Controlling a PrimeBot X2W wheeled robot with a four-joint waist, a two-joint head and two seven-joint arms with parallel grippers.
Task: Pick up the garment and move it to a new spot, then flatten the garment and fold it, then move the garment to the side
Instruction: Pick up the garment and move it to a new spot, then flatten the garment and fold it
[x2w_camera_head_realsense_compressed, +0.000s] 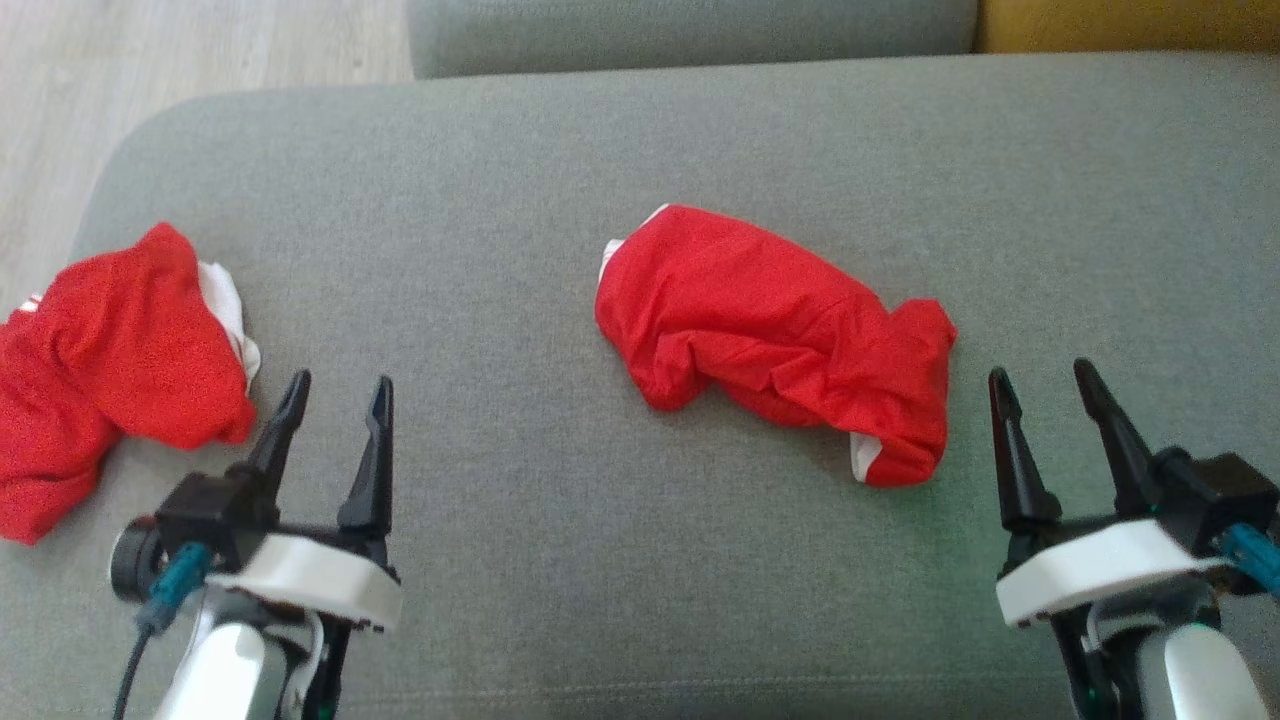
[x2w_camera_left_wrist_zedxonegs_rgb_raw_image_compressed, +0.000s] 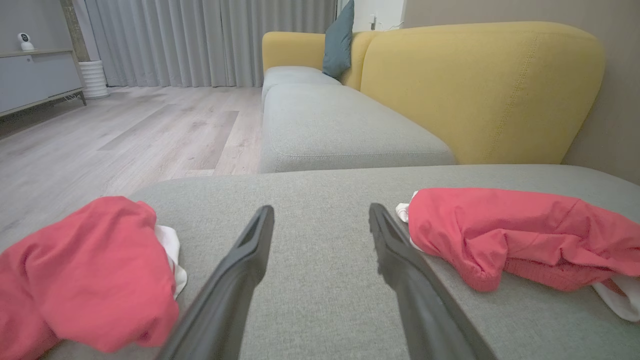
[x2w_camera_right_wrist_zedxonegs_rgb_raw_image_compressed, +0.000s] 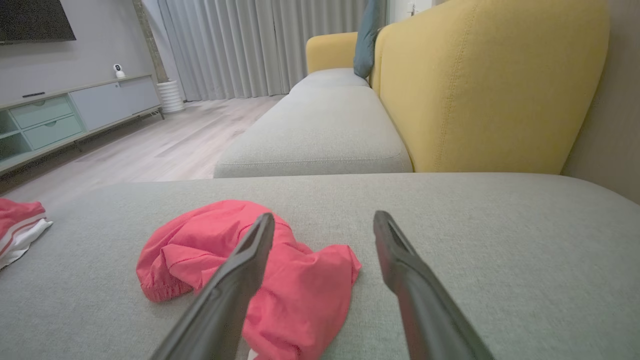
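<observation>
Jaws, two pairs, gape wide, empty; two red garments (x2w_camera_head_realsense_compressed: 775, 340) (x2w_camera_head_realsense_compressed: 110, 370) lie apart on one cushion (x2w_camera_head_realsense_compressed: 500, 250).

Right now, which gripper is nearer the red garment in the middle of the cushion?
Right. The right gripper sits open just off the middle garment's right end, not touching. The left gripper is farther off to its left, beside the other red garment.
</observation>
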